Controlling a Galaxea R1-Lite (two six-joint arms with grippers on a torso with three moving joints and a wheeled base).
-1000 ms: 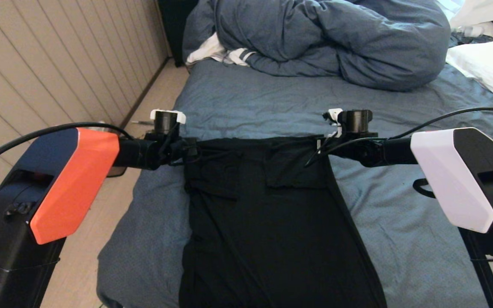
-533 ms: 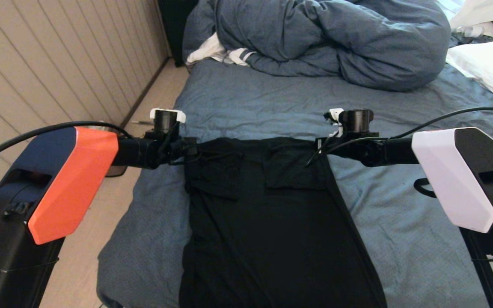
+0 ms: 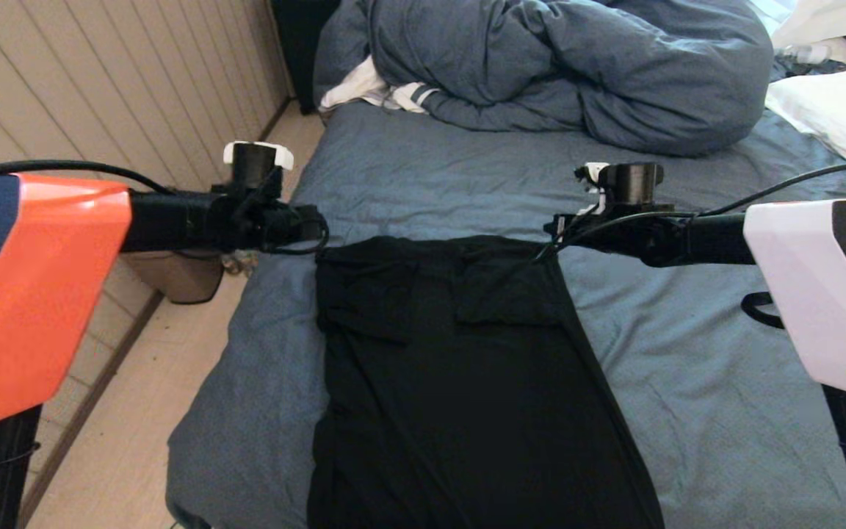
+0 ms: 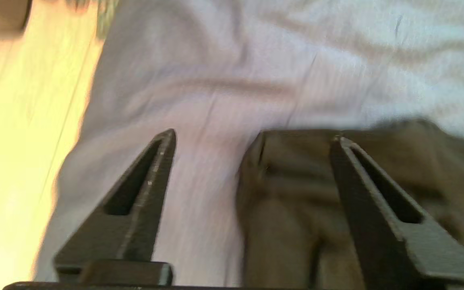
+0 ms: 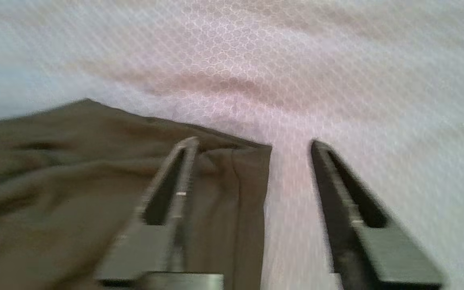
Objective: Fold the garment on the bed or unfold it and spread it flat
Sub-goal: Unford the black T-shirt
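Observation:
The black garment (image 3: pixel 460 382) lies folded lengthwise on the blue-grey bed (image 3: pixel 687 353), its far edge straight across and its near end running out of view. My left gripper (image 3: pixel 316 234) hovers open above the far left corner of the garment (image 4: pixel 296 193); nothing is between its fingers (image 4: pixel 143 193). My right gripper (image 3: pixel 551 236) hovers open above the far right corner of the garment (image 5: pixel 224 189), holding nothing, one of its fingers (image 5: pixel 336 189) over bare sheet. No white text shows on the fabric.
A bunched blue-grey duvet (image 3: pixel 562 66) fills the head of the bed, with a white-and-striped cloth (image 3: pixel 371 92) beside it and a white pillow (image 3: pixel 834 117) at the right. A panelled wall (image 3: pixel 100 110) and floor strip (image 3: pixel 122 441) run along the bed's left side.
Both grippers have opened and let go of the garment's far corners, then lifted. The garment's far edge now rests flat on the sheet.

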